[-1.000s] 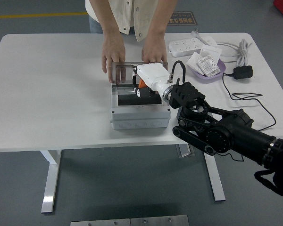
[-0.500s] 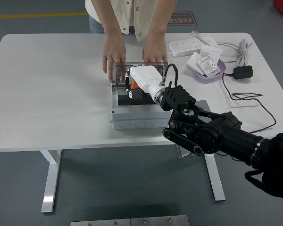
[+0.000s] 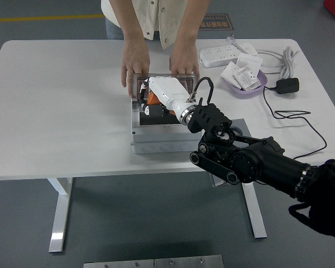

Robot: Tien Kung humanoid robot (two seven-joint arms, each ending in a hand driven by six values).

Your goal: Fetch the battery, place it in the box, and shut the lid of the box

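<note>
The right hand (image 3: pixel 163 96), white-shelled, reaches down into the open grey box (image 3: pixel 156 139), fingers closed on the orange-and-black battery (image 3: pixel 152 104) inside it. Just beyond, a person's hands (image 3: pixel 135 62) steady the raised lid (image 3: pixel 138 85).

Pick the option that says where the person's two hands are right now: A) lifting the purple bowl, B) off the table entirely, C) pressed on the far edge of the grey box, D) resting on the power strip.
C: both of the person's hands lie flat at the far edge of the box, by its raised lid.
</note>
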